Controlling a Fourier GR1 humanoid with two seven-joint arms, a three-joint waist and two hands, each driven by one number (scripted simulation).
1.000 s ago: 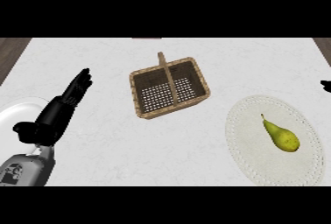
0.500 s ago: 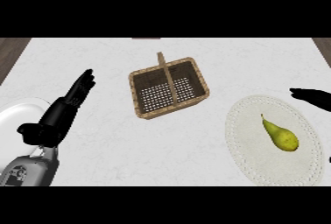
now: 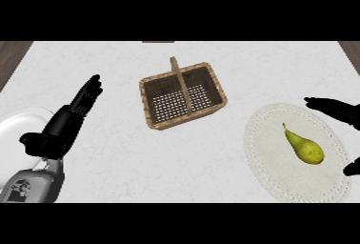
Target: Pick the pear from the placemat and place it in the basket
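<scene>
Yellow-green pear (image 3: 304, 147) lies on round white placemat (image 3: 271, 167), untouched. Black right hand (image 3: 337, 109) just beside, fingers spread wide. Left hand (image 3: 70, 119) open, resting. Brown wicker basket (image 3: 156, 123) well apart.

Bare table (image 3: 211, 157) lies between the basket (image 3: 183, 95) in the upper middle and the placemat (image 3: 277, 157) at the lower right. The basket's upright handle (image 3: 179, 81) spans its open top. A white plate (image 3: 17, 126) sits at the left edge, well apart.
</scene>
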